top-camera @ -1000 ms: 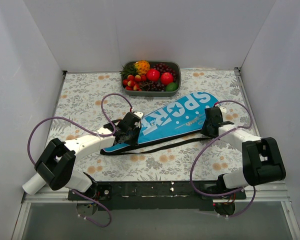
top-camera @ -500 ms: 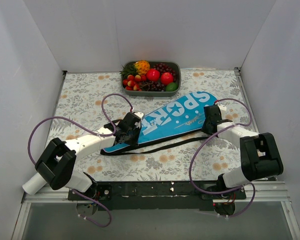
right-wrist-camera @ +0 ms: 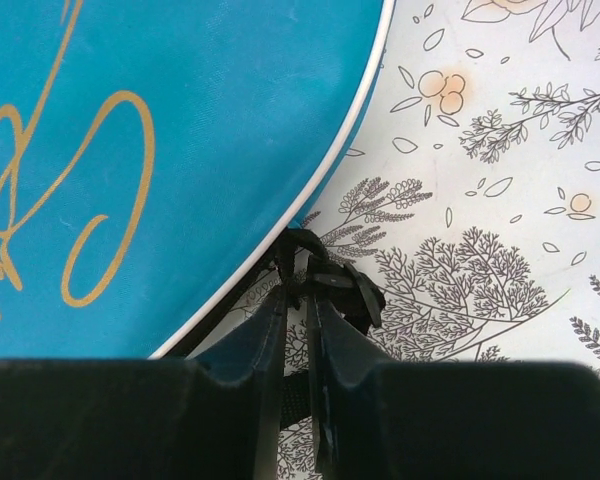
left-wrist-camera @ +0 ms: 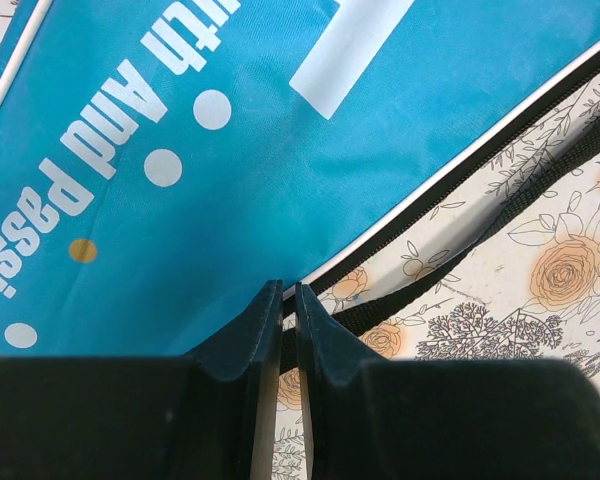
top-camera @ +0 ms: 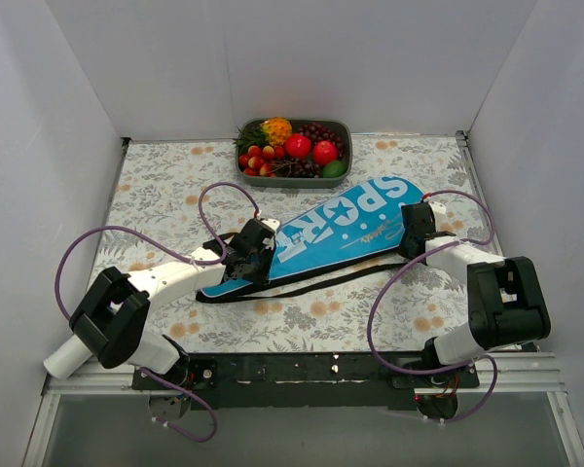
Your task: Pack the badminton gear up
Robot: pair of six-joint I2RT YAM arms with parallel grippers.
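Top external: one long blue racket-shaped fabric bag (top-camera: pixel 331 229) lettered SPORT lies diagonally, narrow end near-left, wide end far-right. At the narrow end, left gripper (left-wrist-camera: pixel 288 295), fingers closed to a slit at the seam, hold unclear. At the wide end's rim, right gripper (right-wrist-camera: pixel 298 300), fingers narrow, apparently pinching one black zipper tab (right-wrist-camera: pixel 345 285). Rackets: none visible; one white tube near-left, behind the left arm. One grey fruit tray (top-camera: pixel 343 126) beyond.

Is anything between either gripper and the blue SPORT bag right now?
Nothing visible. The left gripper is pinched at the blue bag's near edge; the right gripper is closed around a black strap end at the bag's rim.
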